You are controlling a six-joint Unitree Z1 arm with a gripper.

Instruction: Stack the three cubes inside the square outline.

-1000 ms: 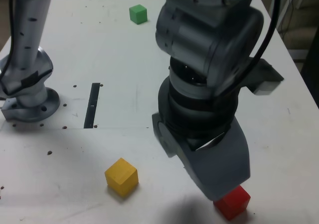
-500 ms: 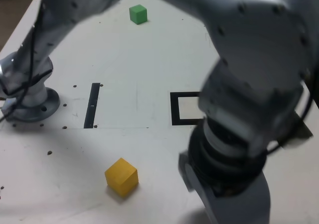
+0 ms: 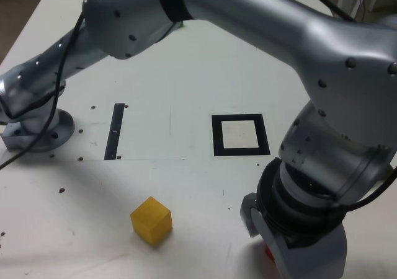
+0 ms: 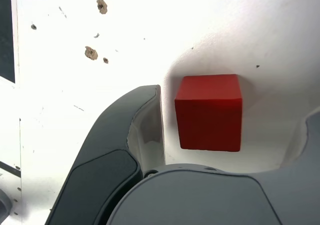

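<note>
The red cube (image 4: pixel 208 111) rests on the white table between the two jaws of my gripper (image 4: pixel 231 107). The jaws are open, and a gap shows between the cube and the dark finger (image 4: pixel 131 135) beside it. In the exterior view only a red sliver of this cube (image 3: pixel 269 253) shows under the gripper housing at the front right. The yellow cube (image 3: pixel 151 220) sits alone at the front, left of centre. The square outline (image 3: pixel 240 134) lies flat mid-table with nothing inside it. The green cube is hidden behind the arm.
A thin black strip (image 3: pixel 115 130) lies on the table to the exterior view's left of the outline. The arm's base (image 3: pixel 36 127) stands at the left edge. The arm's links (image 3: pixel 248 25) span the back of the table.
The arm swung toward the exterior view's right and front, uncovering the square outline. It now hides the green cube. The gripper has come down over the red cube.
</note>
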